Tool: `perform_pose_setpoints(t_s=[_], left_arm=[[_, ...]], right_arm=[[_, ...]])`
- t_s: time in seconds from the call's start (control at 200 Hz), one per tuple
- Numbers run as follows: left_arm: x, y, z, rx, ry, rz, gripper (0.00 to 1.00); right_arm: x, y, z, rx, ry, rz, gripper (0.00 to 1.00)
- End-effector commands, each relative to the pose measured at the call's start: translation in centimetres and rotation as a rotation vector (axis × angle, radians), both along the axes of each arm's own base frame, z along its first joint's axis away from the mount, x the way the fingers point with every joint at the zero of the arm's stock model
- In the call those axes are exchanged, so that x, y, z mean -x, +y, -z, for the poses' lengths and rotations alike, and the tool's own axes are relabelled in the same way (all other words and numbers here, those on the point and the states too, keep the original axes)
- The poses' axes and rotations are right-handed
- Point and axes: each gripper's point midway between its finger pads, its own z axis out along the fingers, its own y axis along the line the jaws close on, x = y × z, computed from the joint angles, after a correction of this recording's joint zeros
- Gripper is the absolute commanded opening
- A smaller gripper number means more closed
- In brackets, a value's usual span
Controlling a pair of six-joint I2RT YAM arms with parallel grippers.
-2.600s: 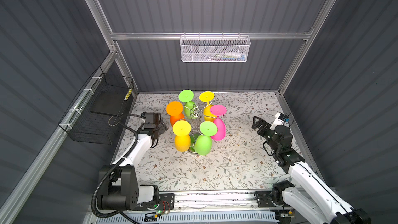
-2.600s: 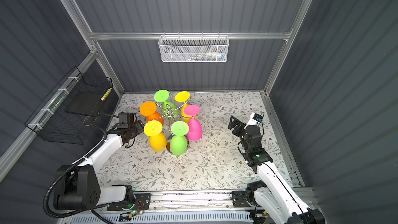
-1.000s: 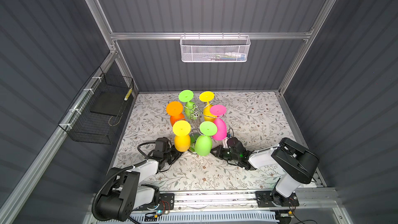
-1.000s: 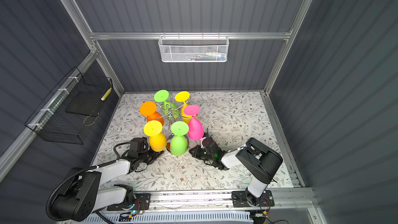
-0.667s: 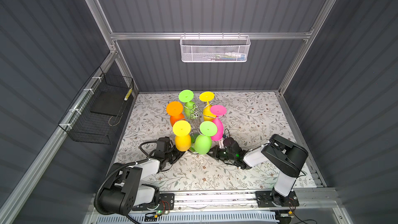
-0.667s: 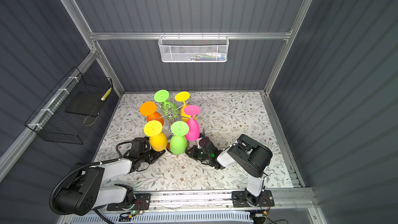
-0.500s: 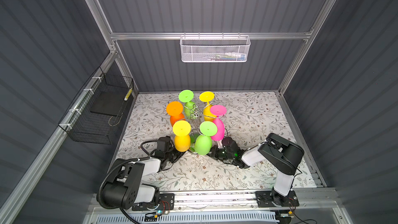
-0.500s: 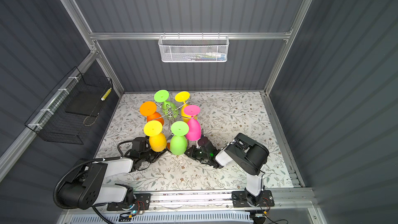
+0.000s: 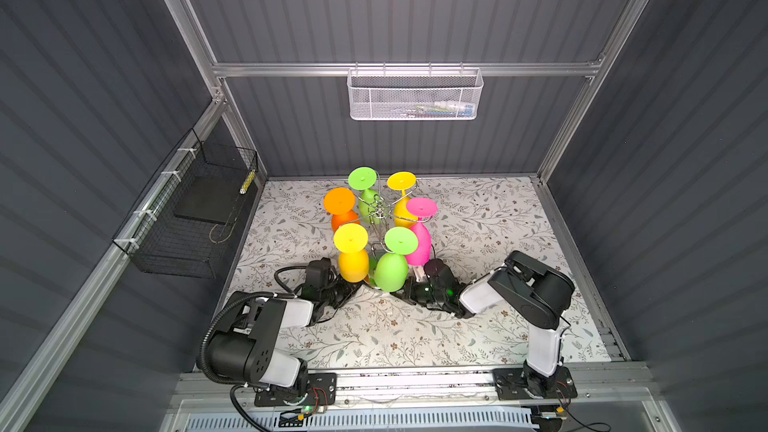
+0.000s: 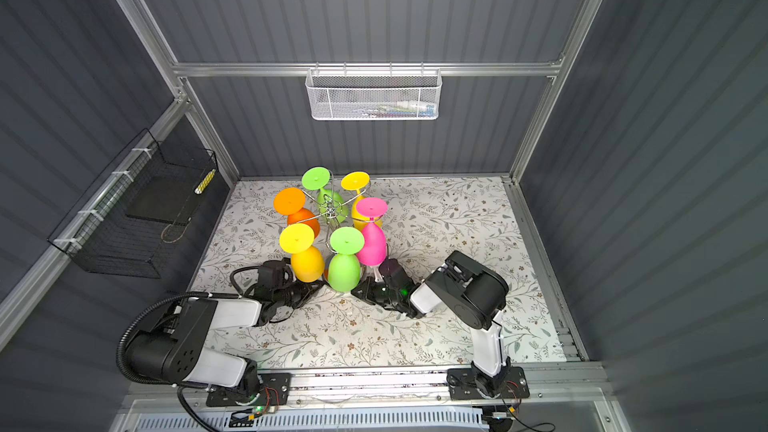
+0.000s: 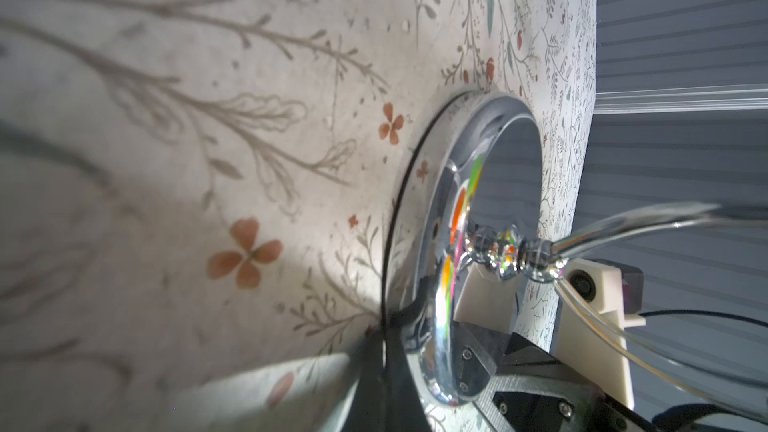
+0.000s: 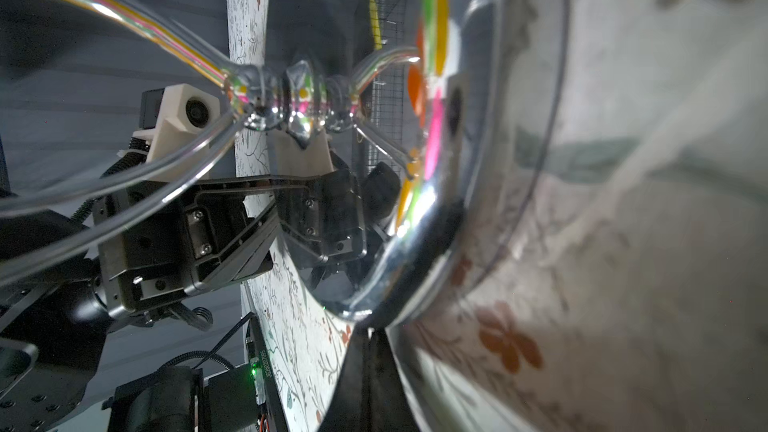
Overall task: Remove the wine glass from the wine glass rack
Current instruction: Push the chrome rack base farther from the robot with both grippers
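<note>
Both arms have dropped low beside the rack! Left gripper (image 9: 349, 289) and right gripper (image 9: 405, 290), jaws together, meet the rim of the mirror-bright round base (image 11: 440, 218) between them. Above them, the twisted chrome wire rack (image 9: 380, 213) hangs six glossy, egg-shaped glasses (image 9: 390, 270) upside down.

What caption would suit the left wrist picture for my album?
Shiny round chrome base of the tall wire wine glass rack resting on a floral-patterned mat.

White arm links (image 9: 478, 299), black joints (image 9: 536, 305), ribbed black cable (image 9: 206, 336)
</note>
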Motion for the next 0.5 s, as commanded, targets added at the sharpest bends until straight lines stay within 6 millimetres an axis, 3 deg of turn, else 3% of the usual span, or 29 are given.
perform_pose_setpoints(t_s=[0.0,0.495], left_arm=[[0.7,0.7,2.2,-0.048,0.081,-0.027,0.0],[-1.9,1.1,3.1,-0.072,0.086,-0.063,0.0]], right_arm=[[-2.3,0.2,-0.3,-0.007,-0.049,0.029,0.0],[-7.7,0.5,-1.2,-0.046,-0.094,0.076,0.0]])
